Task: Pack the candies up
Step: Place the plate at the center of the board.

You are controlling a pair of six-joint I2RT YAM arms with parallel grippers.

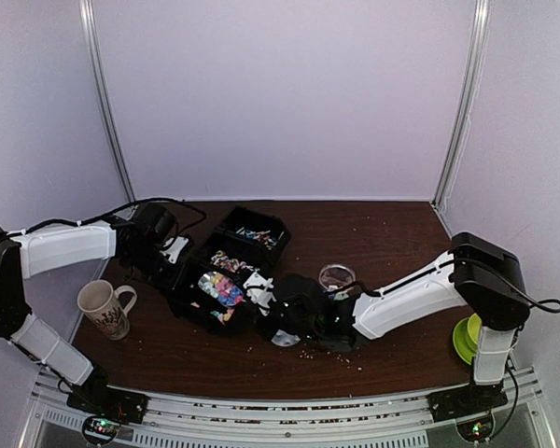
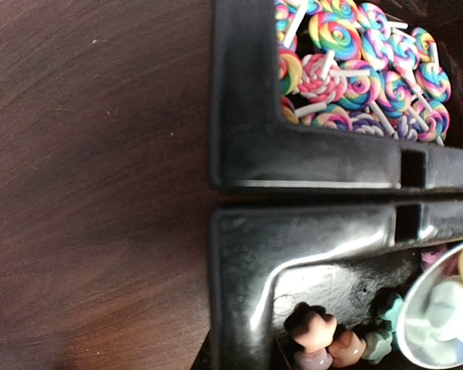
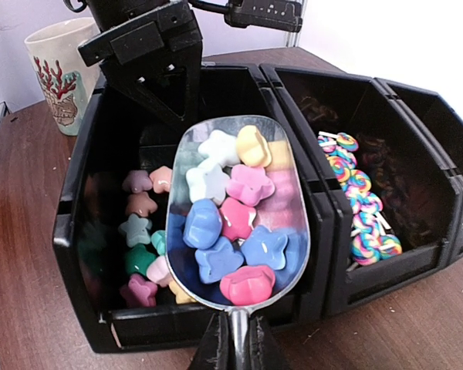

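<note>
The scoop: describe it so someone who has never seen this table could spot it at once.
On the brown table stands a row of three black bins. Over the end bin nearest the mug, the right claw holds a scoop by its handle. It is the only shiny metal thing there, heaped with star candies.

candies (image 3: 235, 220) in scoop (image 3: 239, 324) above end bin (image 3: 77, 231), lollipops (image 3: 363, 208) in next bin (image 3: 386, 281), mug (image 3: 58, 73) further left

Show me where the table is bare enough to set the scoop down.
Bare wood lies behind the glass jar, toward the back wall, and along the front edge between the mug and the right arm. The middle is crowded: three bins, both arms and crumbs.
</note>
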